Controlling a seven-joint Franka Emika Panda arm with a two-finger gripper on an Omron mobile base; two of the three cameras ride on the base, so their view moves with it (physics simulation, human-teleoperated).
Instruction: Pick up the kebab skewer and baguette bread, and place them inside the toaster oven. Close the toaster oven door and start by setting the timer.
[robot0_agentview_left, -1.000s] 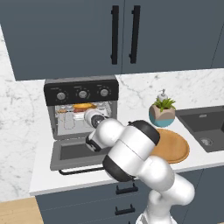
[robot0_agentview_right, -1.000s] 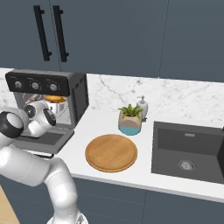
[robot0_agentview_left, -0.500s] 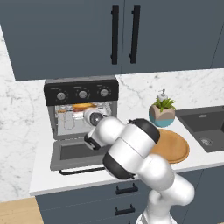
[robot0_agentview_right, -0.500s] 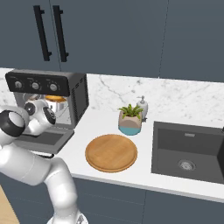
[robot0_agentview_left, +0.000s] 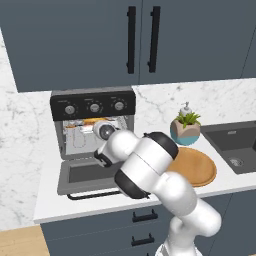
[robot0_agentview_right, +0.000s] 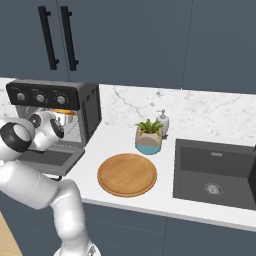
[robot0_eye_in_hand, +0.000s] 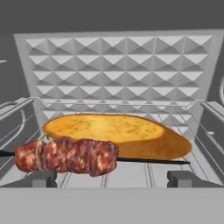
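Note:
The grey toaster oven (robot0_agentview_left: 92, 105) stands on the counter with its door (robot0_agentview_left: 82, 175) dropped open and flat. On its wire rack lies the golden baguette bread (robot0_eye_in_hand: 118, 133), and the kebab skewer (robot0_eye_in_hand: 70, 156) with dark red meat chunks lies just in front of it, touching its front edge. My gripper (robot0_eye_in_hand: 113, 179) is open at the oven mouth, its fingertips (robot0_eye_in_hand: 41, 178) wide apart and holding nothing. From the left base view the gripper (robot0_agentview_left: 102, 131) sits in the oven opening above the door, with the baguette bread (robot0_agentview_left: 91, 121) showing orange behind it.
A round wooden plate (robot0_agentview_right: 127, 174) lies on the counter right of the oven. Behind it stand a potted plant (robot0_agentview_right: 149, 137) and a soap bottle (robot0_agentview_right: 162, 121). A dark sink (robot0_agentview_right: 215, 172) lies further right. Dark cabinets hang above.
Almost nothing differs: the arm has eased slightly to the left, the gripper stays open at the oven mouth, and the bread and skewer lie still.

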